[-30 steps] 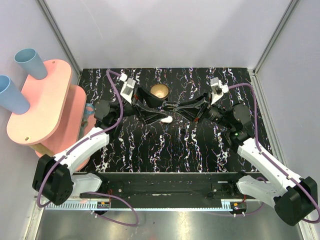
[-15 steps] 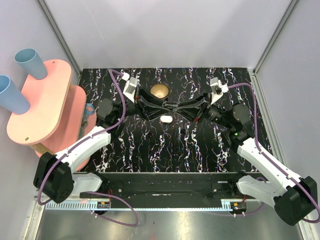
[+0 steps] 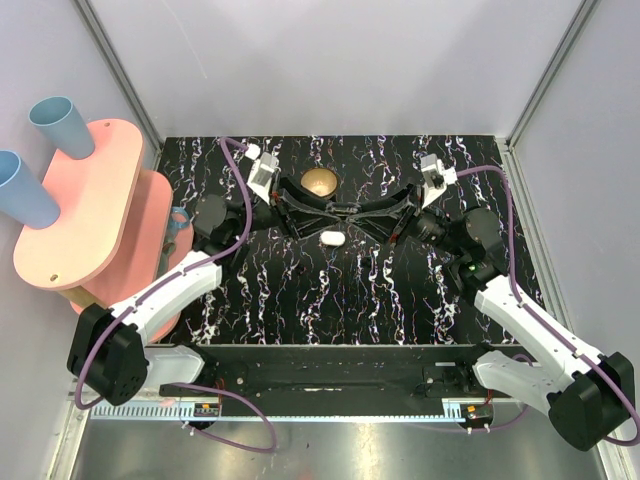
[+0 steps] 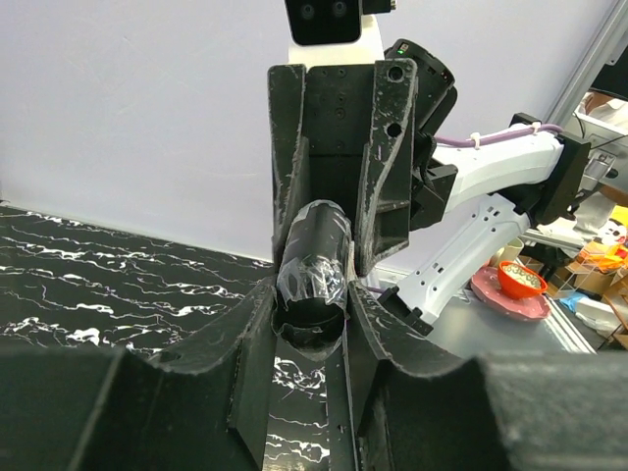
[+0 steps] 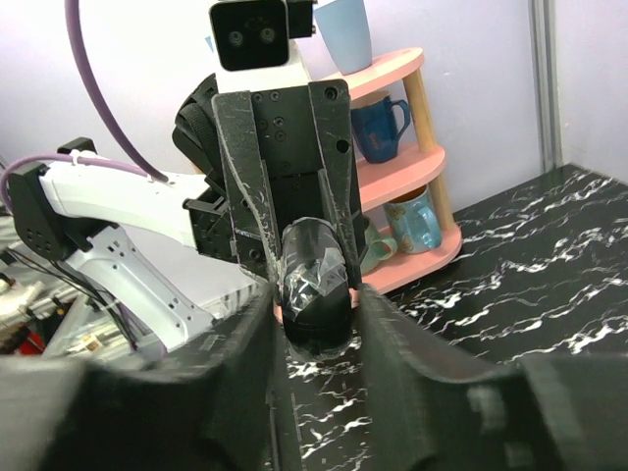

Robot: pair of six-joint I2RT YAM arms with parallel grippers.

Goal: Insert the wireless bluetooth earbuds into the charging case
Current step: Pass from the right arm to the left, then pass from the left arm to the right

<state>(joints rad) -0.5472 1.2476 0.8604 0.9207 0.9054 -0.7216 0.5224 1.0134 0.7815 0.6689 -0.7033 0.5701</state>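
We see the left claw and right claw tip to tip, each narrowly parted. The case lies just beside them on the black, white-veined counter; grey walls, pink shelf at left.

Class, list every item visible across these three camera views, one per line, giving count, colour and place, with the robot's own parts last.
charging case: one, white, on the table just near-side of the meeting grippers
earbuds: none visible
bowl: one, brass, far centre of the table
table: one, black with white veins
shelf: one, pink, tiered, left of the table
cups: two, light blue, on the shelf's top tier
mugs: three, dark blue, light blue and grey-green, on lower tiers
wrapped cylinder: one, glossy black, between the facing fingers; what it is, unclear
left gripper: black, tip to tip with the right
right gripper: black, over the table centre
arms: two, white, purple cables
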